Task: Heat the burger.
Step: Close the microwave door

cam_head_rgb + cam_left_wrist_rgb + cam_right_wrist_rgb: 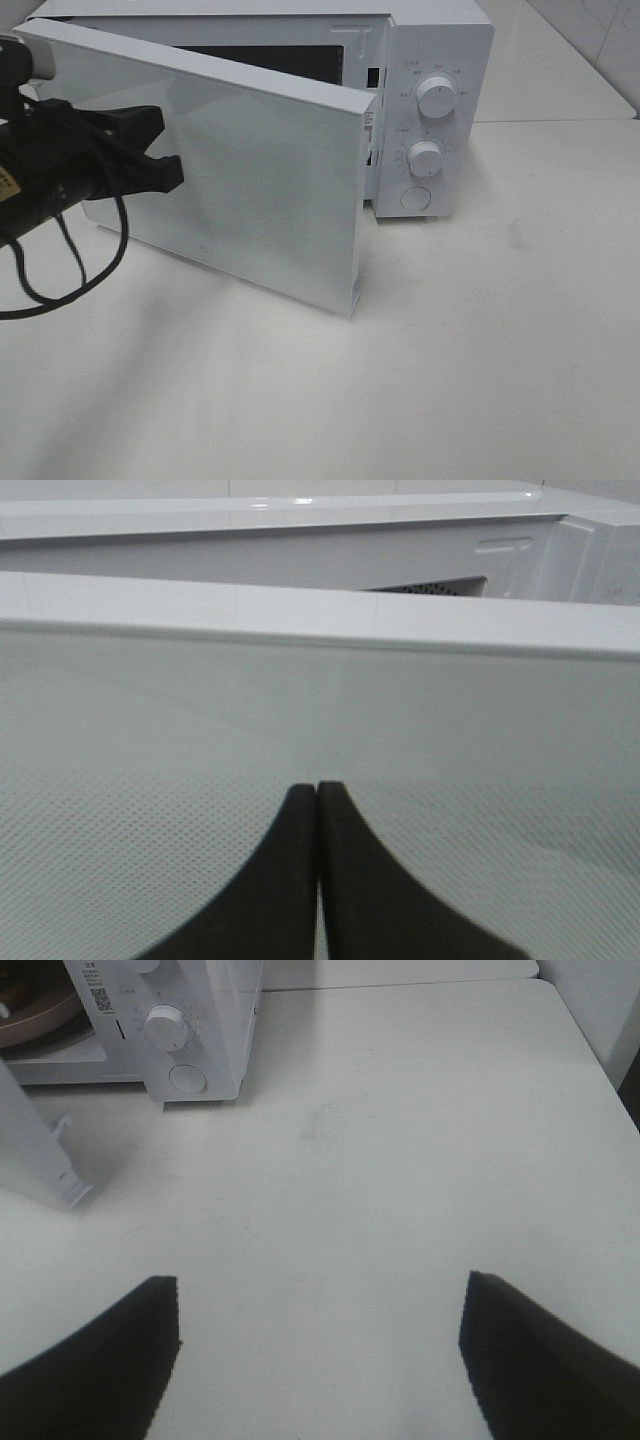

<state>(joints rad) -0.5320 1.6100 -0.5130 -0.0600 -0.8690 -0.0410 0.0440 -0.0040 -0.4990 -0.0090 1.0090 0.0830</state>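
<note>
Burger itself did not show plainly in any view: through the gap of the microwave the right wrist camera caught only a brown curved shape low in the cavity, and we could not tell whether that was the bun or the turntable. So we could not say for certain where the burger was, only that it was not on the bare table in sight

The door stood part open, swung out toward the left arm. The left gripper had its pads pressed together on nothing, tips right up at the door's outer face; real contact we could not confirm. The right gripper hung over bare table with its jaws spread wide and empty, well apart from the microwave

We judged the burger to be light but soft and loosely stacked, so a hard squeeze would crush the bun and a tilt would let the layers slide. The glossy dome would likely be slippery. We reckoned the safest hold was low on the sides, across the widest part, with wide jaws closing gently and the stack kept upright
</note>
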